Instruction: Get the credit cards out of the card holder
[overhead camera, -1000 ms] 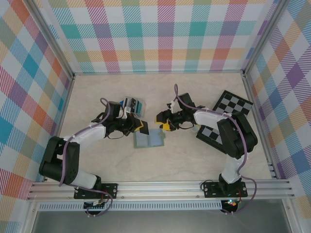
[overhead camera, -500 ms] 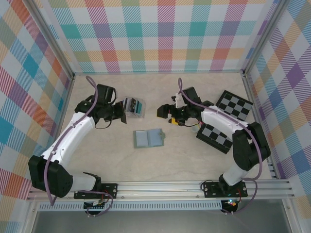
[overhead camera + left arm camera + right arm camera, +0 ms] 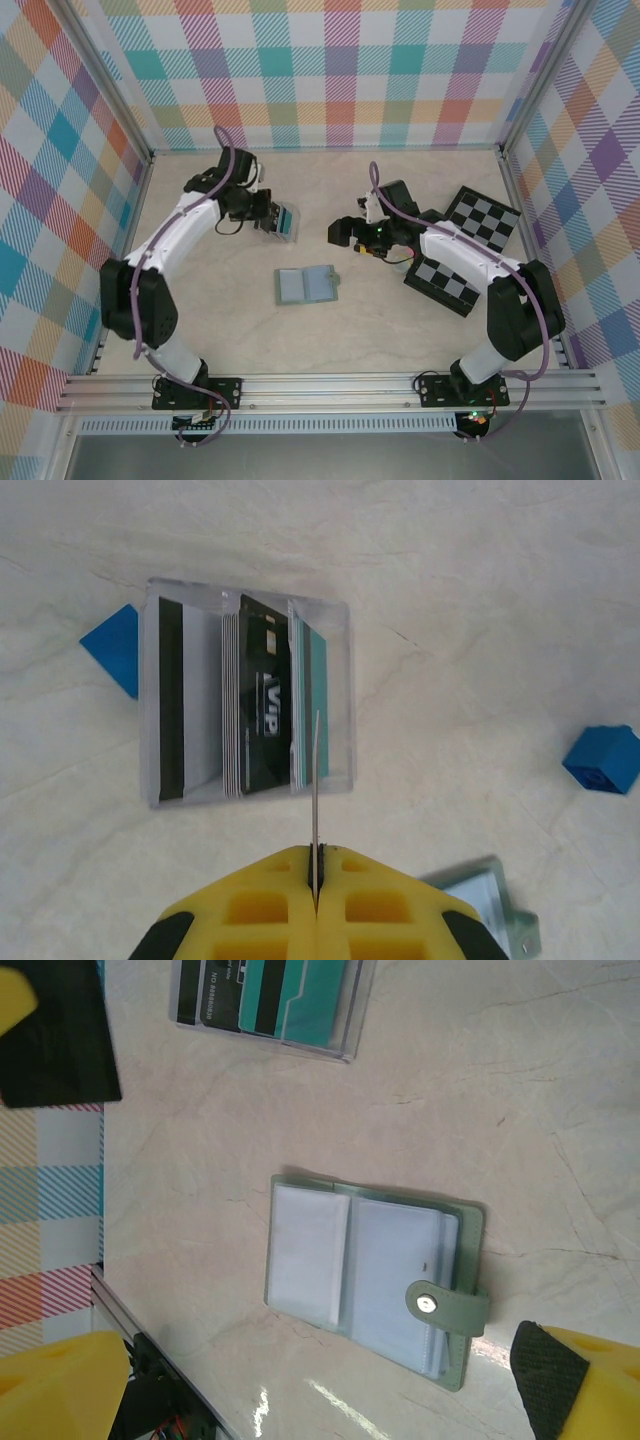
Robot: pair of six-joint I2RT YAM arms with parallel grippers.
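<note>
**Left wrist view caught a card poised over the stand**

Yellow fingers of the left pincer [image 3: 315, 865] were pressed shut on a thin card [image 3: 315, 780]. It was seen edge-on, just above the clear stand [image 3: 248, 715]. The card was lined up with a gap beside the upright cards [image 3: 265, 710], apparently so that it could drop in on edge among them.

The card holder [image 3: 370, 1280] lay open and flat on the tabletop [image 3: 520, 1110], between the two arms and nearer their bases than the stand. Its snap tab [image 3: 430, 1305] was folded in over one edge and its pale panels faced up, which likely kept the pockets easy to reach. The right pincer [image 3: 343, 232] hovered near it, spread wide and empty, probably ready for the next pull.

The left wrist view made the grip and the alignment plain, while the top external view gave the spacing of arms, stand and holder. The right wrist view showed the pockets closely, though whether any cards remained inside could not be told.
</note>
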